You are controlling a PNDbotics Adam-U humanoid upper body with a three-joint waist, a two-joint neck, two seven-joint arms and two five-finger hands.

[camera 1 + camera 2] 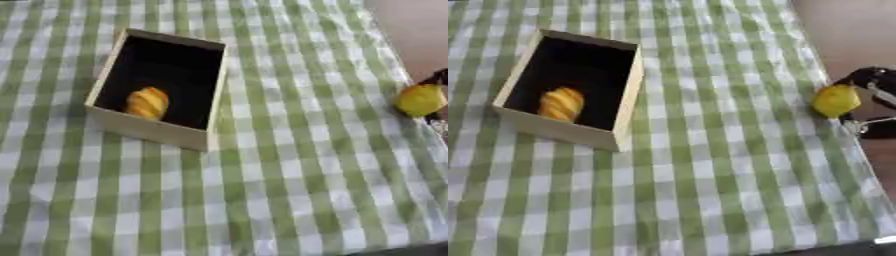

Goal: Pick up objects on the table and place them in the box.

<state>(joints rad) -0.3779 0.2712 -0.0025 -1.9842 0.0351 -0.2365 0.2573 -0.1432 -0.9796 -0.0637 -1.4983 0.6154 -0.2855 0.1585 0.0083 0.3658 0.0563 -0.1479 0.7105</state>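
An open pale wooden box (147, 128) with a dark inside stands at the upper left of the checked cloth. Inside it, near the front wall, lies a ridged orange-yellow pastry-like object (147, 102). At the table's right edge my right hand (874, 79) comes in, black fingers curled above and below a round yellow fruit (836, 100), which sits just over the cloth's edge. The hand is far to the right of the box. My left hand shows in neither view.
A green-and-white checked cloth (289, 175) covers the table. Its right edge runs diagonally at the upper right, with brown floor (842, 30) beyond. The front edge shows at the bottom right corner.
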